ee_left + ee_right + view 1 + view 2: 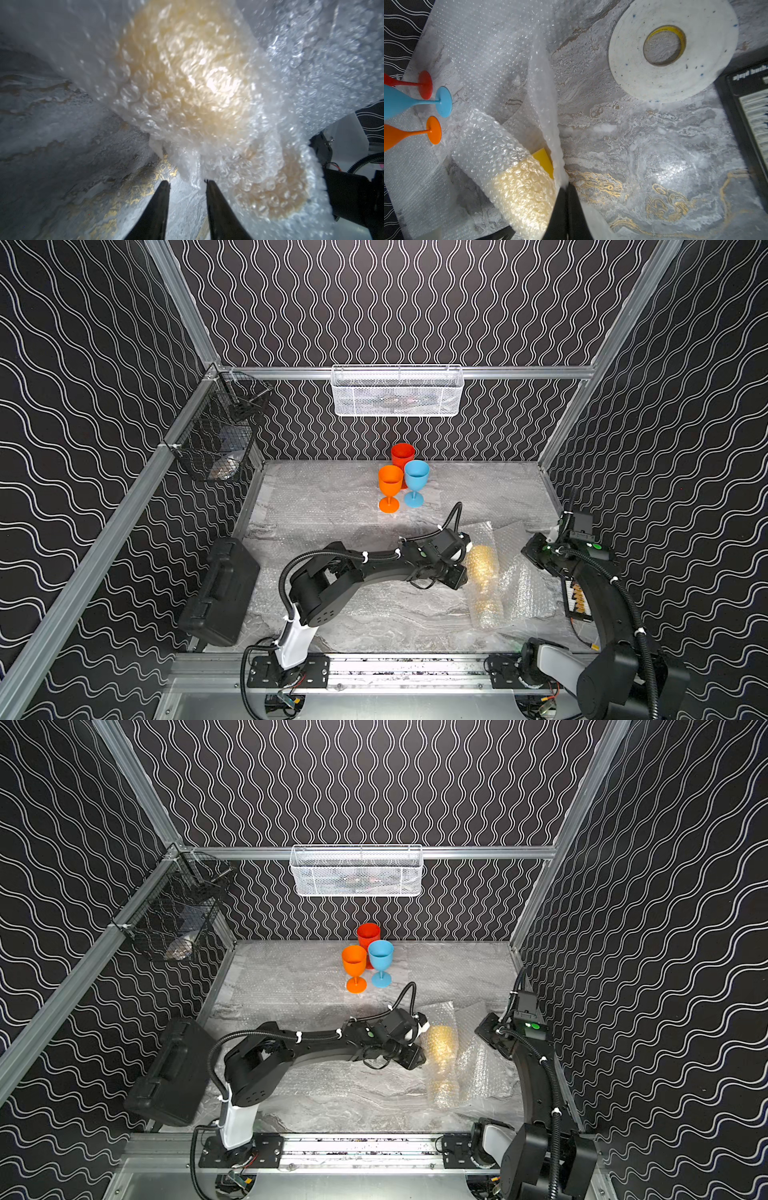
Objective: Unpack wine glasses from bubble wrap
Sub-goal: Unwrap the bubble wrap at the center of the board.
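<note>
We cannot tell what the white basket point(397, 391) on the far wall or the black basket point(216, 435) on the left holds. The left end effector point(186, 182) stands apart, tips at a fold of the wrap point(519, 585) round the yellow glass point(484, 572), lying near right on the bench point(395, 622). The right end effector point(566, 187) is clamped on a wrap flap. The left arm point(374, 568) stretches right; the red glass point(402, 456), orange glass point(390, 481) and blue glass point(416, 475) stand far.

Grey marbled tabletop point(386, 616), orange goblet point(390, 482), blue goblet point(416, 475).

Lab robot cell: aluminium frame point(519, 373), wavy-patterned walls point(415, 302).
</note>
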Controlling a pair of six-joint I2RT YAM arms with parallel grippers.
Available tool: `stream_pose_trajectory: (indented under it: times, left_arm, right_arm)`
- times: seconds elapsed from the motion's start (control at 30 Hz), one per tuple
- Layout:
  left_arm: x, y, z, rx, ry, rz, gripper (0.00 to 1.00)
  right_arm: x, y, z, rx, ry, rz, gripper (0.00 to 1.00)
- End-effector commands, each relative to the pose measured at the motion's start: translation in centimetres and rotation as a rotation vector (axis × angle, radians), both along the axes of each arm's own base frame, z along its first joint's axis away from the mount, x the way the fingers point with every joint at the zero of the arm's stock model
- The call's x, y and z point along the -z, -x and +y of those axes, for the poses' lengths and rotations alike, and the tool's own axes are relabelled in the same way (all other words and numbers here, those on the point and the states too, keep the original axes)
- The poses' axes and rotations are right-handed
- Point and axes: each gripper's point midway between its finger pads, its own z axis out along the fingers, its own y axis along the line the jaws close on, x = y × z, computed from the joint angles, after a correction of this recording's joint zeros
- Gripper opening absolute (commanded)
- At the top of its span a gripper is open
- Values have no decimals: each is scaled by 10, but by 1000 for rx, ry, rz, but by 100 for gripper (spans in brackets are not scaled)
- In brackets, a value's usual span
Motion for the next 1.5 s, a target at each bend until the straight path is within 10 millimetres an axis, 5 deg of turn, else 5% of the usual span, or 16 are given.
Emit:
stream_pose_trajectory:
  times: [0.0, 0.33, 0.6, 0.8, 1.1, 1.47]
  left_arm:
    - [-13, -4, 7, -5, -13, -50, 39]
    - [-33, -2, -7, 14, 56, -36, 45]
    - [-32, -1, -11, 18, 64, -25, 47]
    - [-27, -1, -14, 19, 69, -12, 47]
    - [-21, -4, -20, 20, 71, 3, 48]
    - [4, -11, -19, 2, 50, 44, 48]
  right_arm:
    - [-2, -4, 0, 4, -10, -24, 1]
    - [-6, -5, 1, 1, -11, -33, 19]
    - [-21, -6, 0, -1, 2, -63, 48]
    - [-21, -8, 22, -45, -97, -94, 51]
    - [31, -5, 55, -150, -246, 40, 59]
    - [47, 2, 75, -216, -311, 91, 51]
